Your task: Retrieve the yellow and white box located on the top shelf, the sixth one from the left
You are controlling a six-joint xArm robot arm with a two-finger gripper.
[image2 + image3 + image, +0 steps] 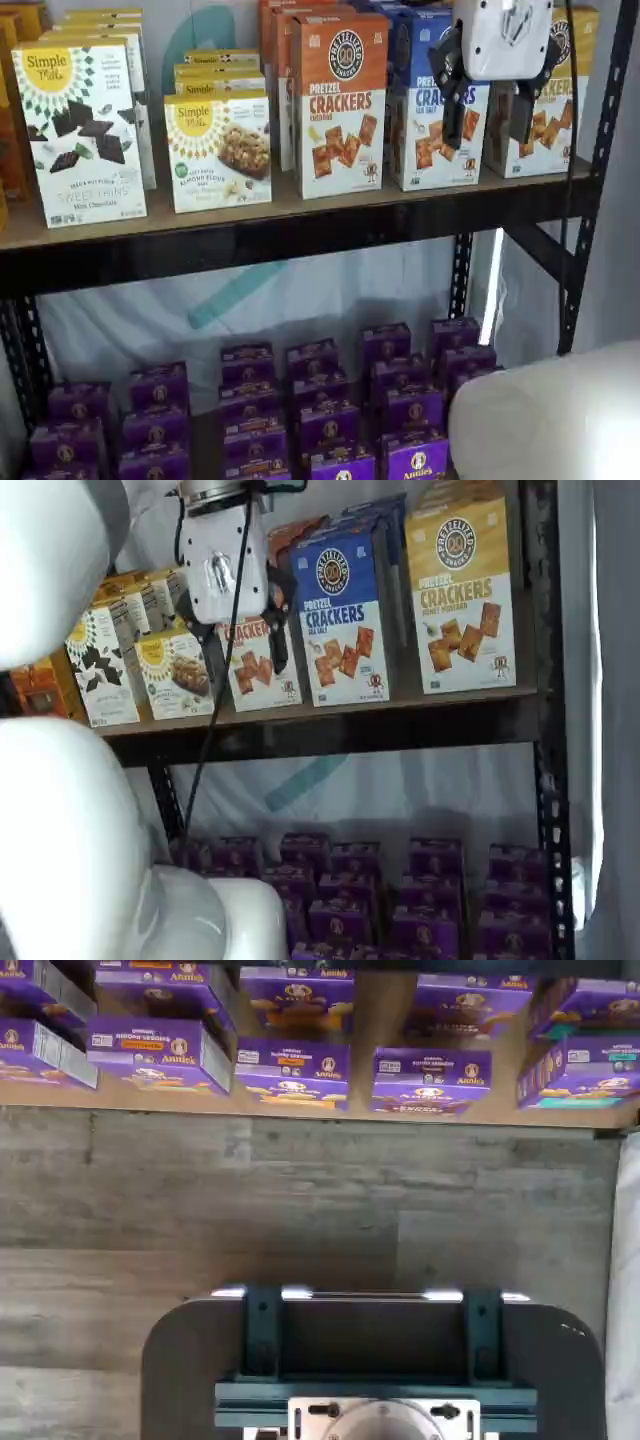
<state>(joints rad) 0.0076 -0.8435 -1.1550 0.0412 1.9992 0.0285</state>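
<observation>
Yellow and white box point(462, 595) upright at the right end of the top shelf point(330, 730), front facing outward for an easy reach. Hand point(490, 120) hanging in front of the row, fingers spread with a plain gap, nothing gripped. Blue-topped carton point(343, 615) close beside the target, so little room there.

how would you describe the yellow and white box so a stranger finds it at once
On the top shelf, go to the far end by the black upright. The yellow and white box stands last there, beside the blue-topped cracker carton; it has a yellow top band.
</observation>
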